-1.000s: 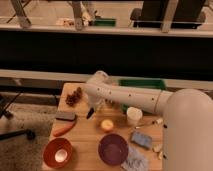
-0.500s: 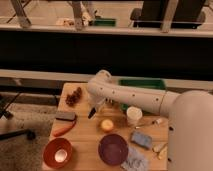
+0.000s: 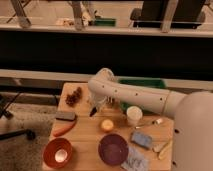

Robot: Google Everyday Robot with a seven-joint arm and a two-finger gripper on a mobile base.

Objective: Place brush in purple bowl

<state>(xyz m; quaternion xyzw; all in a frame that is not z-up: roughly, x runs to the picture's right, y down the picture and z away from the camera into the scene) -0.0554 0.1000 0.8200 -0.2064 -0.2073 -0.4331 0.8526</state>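
The white arm (image 3: 145, 97) comes in from the picture's right over the wooden table (image 3: 87, 137). Its gripper (image 3: 97, 106) hangs above the table's middle, w/ the fingers pointing down. They seem to be closed narrow on the brush (image 3: 93, 112). Only a short dark part of it shows, sticking out under the fingers, so I judge this and am not fully sure.

The relation that matters: the purple bowl (image 3: 113, 148) lies nearer to the camera than the fingers and a bit to the picture's right, well lower in the view. The round yellow obj. (image 3: 106, 125) sits btw. fingers and bowl, almost on the straight way. The brush's long axis is tilted, lower end toward the picture's left and the camera. I think it must be carried over the yellow obj. and brought above the bowl before letting go. There is only one arm, so no choice of side.

Count, big to small:
- 1 green tray (image 3: 142, 84), behind the fingers, to the right
- 2 bowls: the purple one, and 1 orange-red bowl (image 3: 57, 152), nearer the camera and to the left
- 1 white cup (image 3: 133, 115), just right of the fingers
- 1 grey block (image 3: 65, 116), left of them
- 1 brush
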